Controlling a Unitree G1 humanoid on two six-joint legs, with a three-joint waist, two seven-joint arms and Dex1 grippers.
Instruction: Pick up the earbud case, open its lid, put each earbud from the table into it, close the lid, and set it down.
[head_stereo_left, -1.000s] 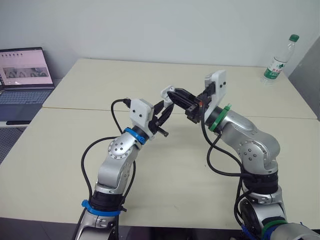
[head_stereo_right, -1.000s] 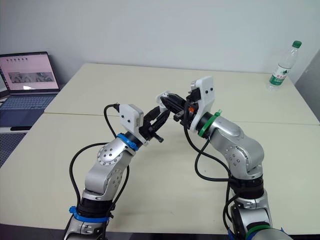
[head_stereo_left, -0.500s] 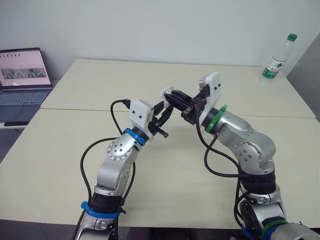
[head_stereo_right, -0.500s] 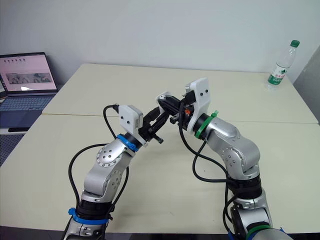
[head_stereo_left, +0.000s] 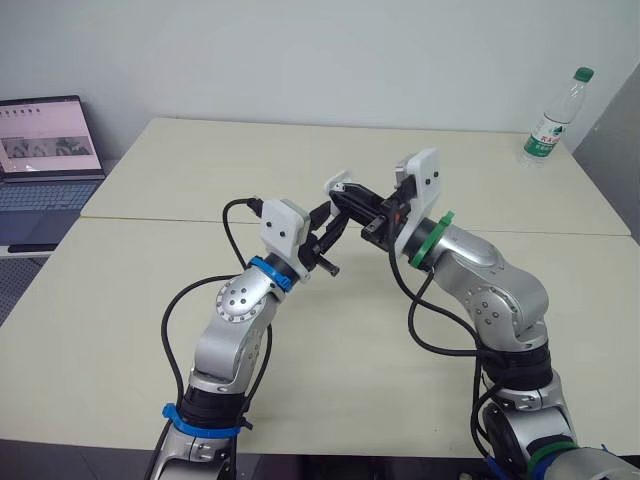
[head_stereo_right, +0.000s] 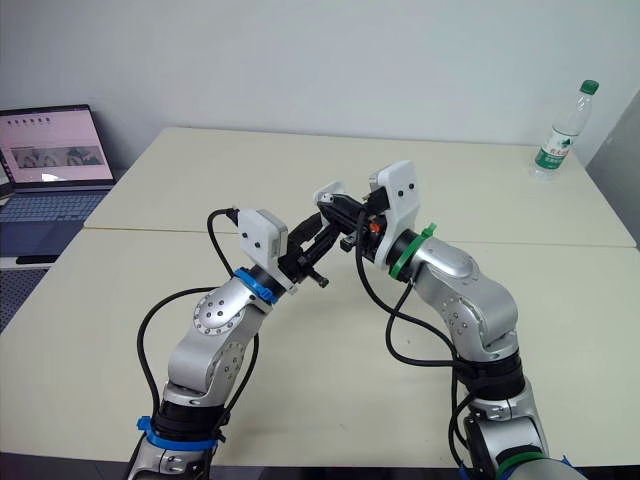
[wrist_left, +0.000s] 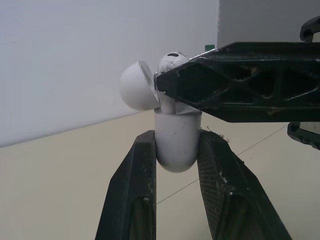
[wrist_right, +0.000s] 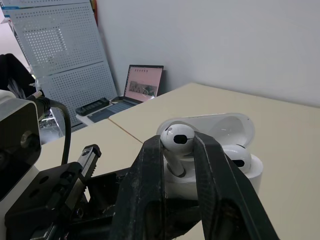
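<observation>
My left gripper (wrist_left: 177, 136) is shut on the lower half of the white earbud case (wrist_left: 177, 142), holding it upright above the table. Its lid (wrist_left: 137, 86) is tipped open. My right gripper (wrist_right: 177, 144) reaches in from the opposite side and is shut on a white earbud (wrist_right: 177, 137). That earbud's stem is down in the case's near socket. A second earbud (wrist_right: 235, 156) sits in the other socket of the case (wrist_right: 247, 175). In the left eye view the two grippers meet at the case (head_stereo_left: 336, 184) over the middle of the table.
A cream table (head_stereo_left: 150, 330) made of two joined tops lies under both arms. An open laptop (head_stereo_left: 45, 150) stands off its left edge. A water bottle (head_stereo_left: 553, 118) stands at the far right corner. A perforated board (wrist_right: 55, 55) stands beside the laptop.
My right arm has edged left and toward the case, bringing the earbud onto its opening. The left arm and the case have stayed still.
</observation>
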